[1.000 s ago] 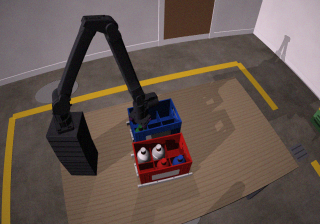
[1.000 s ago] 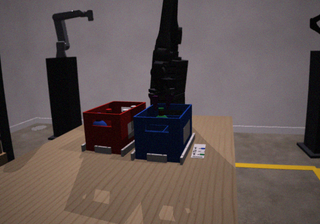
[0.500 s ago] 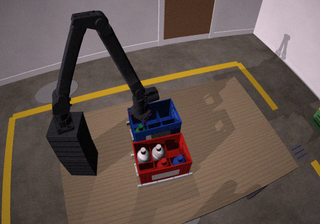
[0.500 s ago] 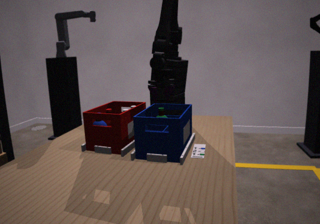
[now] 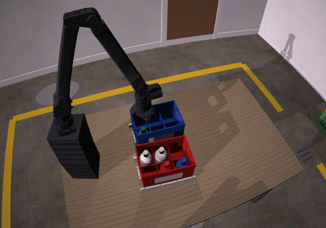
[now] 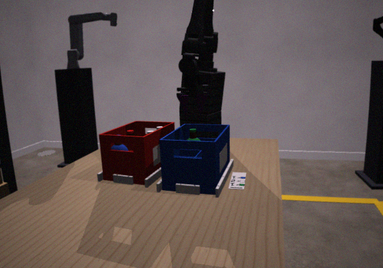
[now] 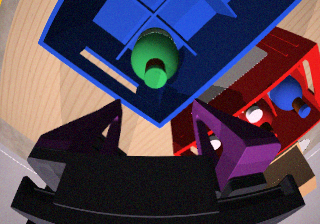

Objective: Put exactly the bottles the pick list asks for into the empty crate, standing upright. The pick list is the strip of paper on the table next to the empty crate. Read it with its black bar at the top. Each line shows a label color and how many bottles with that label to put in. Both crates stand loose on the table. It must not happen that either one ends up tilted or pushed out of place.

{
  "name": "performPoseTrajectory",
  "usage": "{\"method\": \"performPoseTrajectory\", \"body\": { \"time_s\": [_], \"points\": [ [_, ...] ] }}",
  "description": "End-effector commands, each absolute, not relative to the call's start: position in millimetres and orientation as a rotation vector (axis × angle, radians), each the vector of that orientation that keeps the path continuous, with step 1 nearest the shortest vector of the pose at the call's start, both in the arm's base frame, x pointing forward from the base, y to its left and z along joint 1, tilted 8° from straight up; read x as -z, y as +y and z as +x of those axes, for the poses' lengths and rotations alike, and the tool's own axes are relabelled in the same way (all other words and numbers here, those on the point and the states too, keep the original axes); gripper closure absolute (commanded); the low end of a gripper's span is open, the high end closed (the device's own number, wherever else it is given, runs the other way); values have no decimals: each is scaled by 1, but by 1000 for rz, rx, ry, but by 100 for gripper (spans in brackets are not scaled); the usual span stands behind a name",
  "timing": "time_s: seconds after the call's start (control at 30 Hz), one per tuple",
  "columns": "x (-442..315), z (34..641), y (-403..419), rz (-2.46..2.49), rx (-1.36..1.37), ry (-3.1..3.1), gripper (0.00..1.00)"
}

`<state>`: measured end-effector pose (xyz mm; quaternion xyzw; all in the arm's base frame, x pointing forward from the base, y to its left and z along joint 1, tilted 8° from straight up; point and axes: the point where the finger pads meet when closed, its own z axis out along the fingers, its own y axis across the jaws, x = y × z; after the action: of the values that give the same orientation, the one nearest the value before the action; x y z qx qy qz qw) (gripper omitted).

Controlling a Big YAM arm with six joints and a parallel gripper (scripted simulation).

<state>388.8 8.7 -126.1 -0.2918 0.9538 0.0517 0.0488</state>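
Observation:
The blue crate (image 5: 143,138) (image 6: 185,174) (image 7: 60,40) holds one green bottle (image 5: 142,131) (image 6: 193,139) (image 7: 155,56), upright in the corner compartment nearest the arm's base and the red crate. My gripper (image 5: 143,115) (image 7: 157,105) is open and empty, above that end of the blue crate, apart from the bottle. The red crate (image 5: 147,179) (image 6: 120,164) holds two white bottles (image 5: 145,159) (image 5: 161,155), a red bottle (image 5: 165,167) and a blue bottle (image 5: 181,163) (image 7: 286,92). The pick list (image 6: 237,180) shows, from its bar, green, white and blue lines; their digits are tiny.
The crates stand side by side on the wooden table (image 5: 223,151). Low grey rails (image 5: 168,182) (image 6: 224,178) edge the crates' bases. The arm's black pedestal (image 5: 76,154) stands at the table's left in the top view. The crates' raised walls and dividers are close below my gripper.

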Motion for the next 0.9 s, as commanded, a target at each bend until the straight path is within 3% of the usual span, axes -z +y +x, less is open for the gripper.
{"method": "performPoseTrajectory", "body": {
  "time_s": [0.0, 0.87],
  "points": [
    [128, 381, 4, -897, -173, 2930, 39],
    [123, 384, 2, -890, -164, 2917, 39]
  ]
}}
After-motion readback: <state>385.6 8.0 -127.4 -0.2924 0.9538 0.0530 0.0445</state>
